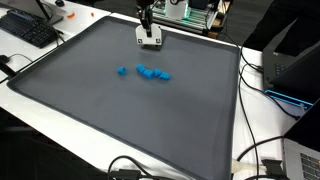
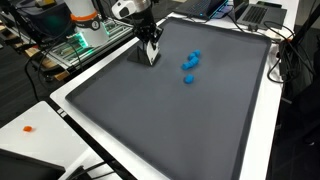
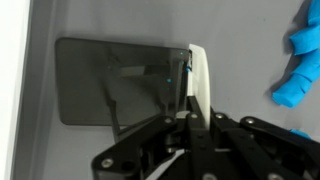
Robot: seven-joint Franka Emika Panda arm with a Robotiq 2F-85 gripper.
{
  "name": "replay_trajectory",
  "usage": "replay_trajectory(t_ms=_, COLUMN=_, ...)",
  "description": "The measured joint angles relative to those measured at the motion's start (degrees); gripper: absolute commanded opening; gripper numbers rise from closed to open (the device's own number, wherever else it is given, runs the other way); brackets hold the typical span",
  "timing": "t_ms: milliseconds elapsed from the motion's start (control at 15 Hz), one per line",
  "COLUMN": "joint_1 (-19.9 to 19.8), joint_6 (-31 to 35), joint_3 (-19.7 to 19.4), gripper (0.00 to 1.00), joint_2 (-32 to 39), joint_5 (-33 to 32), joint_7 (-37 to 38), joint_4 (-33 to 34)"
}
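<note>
My gripper (image 1: pixel 147 27) is at the far edge of the dark grey mat (image 1: pixel 120 120), shut on a thin white flat piece (image 1: pixel 149 39) that stands on edge on the mat. It shows in both exterior views, with the gripper (image 2: pixel 148 38) above the white piece (image 2: pixel 151 55). In the wrist view the fingers (image 3: pixel 186 128) clamp the white piece (image 3: pixel 200 80) edge-on, with a dark rectangular plate (image 3: pixel 115 80) beside it. Several small blue blocks (image 1: pixel 150 72) lie in a loose cluster nearer the mat's middle (image 2: pixel 190 66), apart from the gripper; some show in the wrist view (image 3: pixel 298 70).
The mat has a dark grey border (image 1: pixel 30 90). A keyboard (image 1: pixel 28 30) lies on a desk beside it. Cables (image 1: pixel 262 90) and a laptop (image 1: pixel 300 70) sit along one side. Electronics (image 2: pixel 75 45) stand behind the robot. A small orange item (image 2: pixel 28 128) lies on the white desk.
</note>
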Motion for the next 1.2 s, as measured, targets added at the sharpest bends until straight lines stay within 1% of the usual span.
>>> replay_trajectory(t_ms=667, joint_1=0.00, joint_6=0.10, joint_3=0.00, gripper=0.01, joint_2=1.92, joint_5=0.00, joint_7=0.00, joint_4=0.01)
replay_trajectory(t_ms=1200, joint_1=0.06, joint_6=1.73, joint_3=0.08, gripper=0.01, joint_2=2.55, joint_5=0.23, joint_7=-0.02, joint_4=0.04)
